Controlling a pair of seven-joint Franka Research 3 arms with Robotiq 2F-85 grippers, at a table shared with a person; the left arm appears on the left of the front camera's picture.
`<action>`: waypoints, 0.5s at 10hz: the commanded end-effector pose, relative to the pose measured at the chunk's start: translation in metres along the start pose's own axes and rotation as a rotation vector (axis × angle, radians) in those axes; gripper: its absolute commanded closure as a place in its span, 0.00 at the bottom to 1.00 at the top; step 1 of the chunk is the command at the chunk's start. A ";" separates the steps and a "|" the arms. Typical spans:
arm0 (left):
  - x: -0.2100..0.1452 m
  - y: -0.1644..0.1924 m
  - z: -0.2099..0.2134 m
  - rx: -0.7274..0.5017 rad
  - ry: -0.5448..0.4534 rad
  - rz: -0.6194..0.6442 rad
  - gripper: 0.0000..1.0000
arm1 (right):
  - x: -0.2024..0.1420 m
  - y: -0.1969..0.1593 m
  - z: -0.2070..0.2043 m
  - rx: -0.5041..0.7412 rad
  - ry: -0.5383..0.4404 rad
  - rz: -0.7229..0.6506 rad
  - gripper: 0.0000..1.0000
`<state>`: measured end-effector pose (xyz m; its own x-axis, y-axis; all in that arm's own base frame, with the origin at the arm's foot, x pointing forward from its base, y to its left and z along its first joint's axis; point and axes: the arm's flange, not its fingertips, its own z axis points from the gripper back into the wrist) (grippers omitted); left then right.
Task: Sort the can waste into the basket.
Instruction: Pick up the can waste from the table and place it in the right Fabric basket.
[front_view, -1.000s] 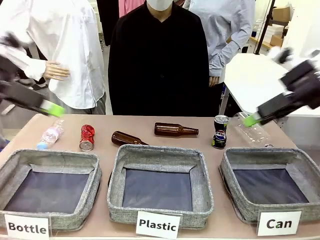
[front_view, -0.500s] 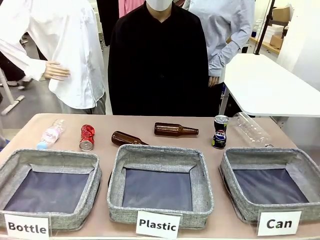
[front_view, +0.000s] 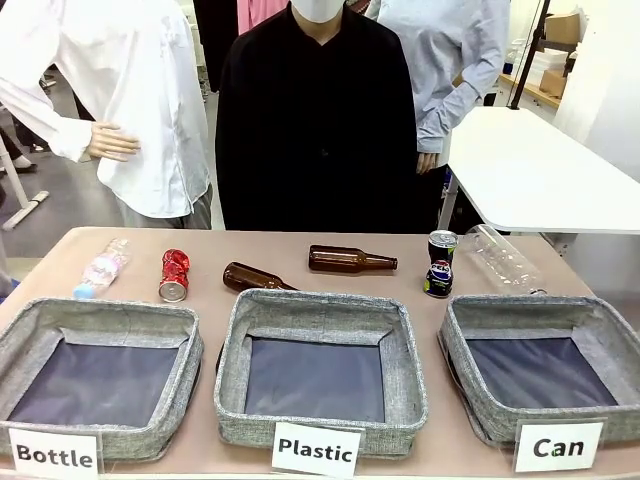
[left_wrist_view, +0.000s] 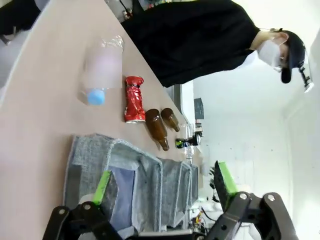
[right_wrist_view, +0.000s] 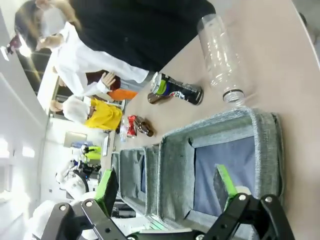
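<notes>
Crushed red can (front_view: 174, 275) lying, dark Pepsi can (front_view: 439, 263) upright, dented

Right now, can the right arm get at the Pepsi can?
Probably yes. The right gripper is open, and the Pepsi can stands upright just beyond the Can basket's far rim. The clear plastic bottle lies close beside it, not touching, so coming from above looks safest.

You see a flat light-brown table (front_view: 205, 248) across the lower frame. A big white table (front_view: 530, 170) stands at the right, behind it. At the left edge the smooth grey floor (front_view: 62, 202) shows. Brown cardboard boxes (front_view: 562, 28) sit on shelves in the upper right corner.
</notes>
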<state>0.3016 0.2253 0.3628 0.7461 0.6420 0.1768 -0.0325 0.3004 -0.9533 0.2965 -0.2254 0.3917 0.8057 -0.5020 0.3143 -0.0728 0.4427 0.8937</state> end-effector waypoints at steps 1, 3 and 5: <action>-0.008 -0.004 0.018 -0.050 0.036 -0.065 0.00 | 0.003 0.017 0.002 -0.002 0.014 0.054 0.00; -0.008 -0.004 0.018 -0.050 0.036 -0.065 0.00 | 0.003 0.017 0.002 -0.002 0.014 0.054 0.00; -0.008 -0.004 0.018 -0.050 0.036 -0.065 0.00 | 0.003 0.017 0.002 -0.002 0.014 0.054 0.00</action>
<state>0.2790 0.2304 0.3718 0.7740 0.5979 0.2084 0.0237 0.3015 -0.9532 0.2945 -0.2194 0.4105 0.8223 -0.4631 0.3306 -0.0823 0.4781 0.8744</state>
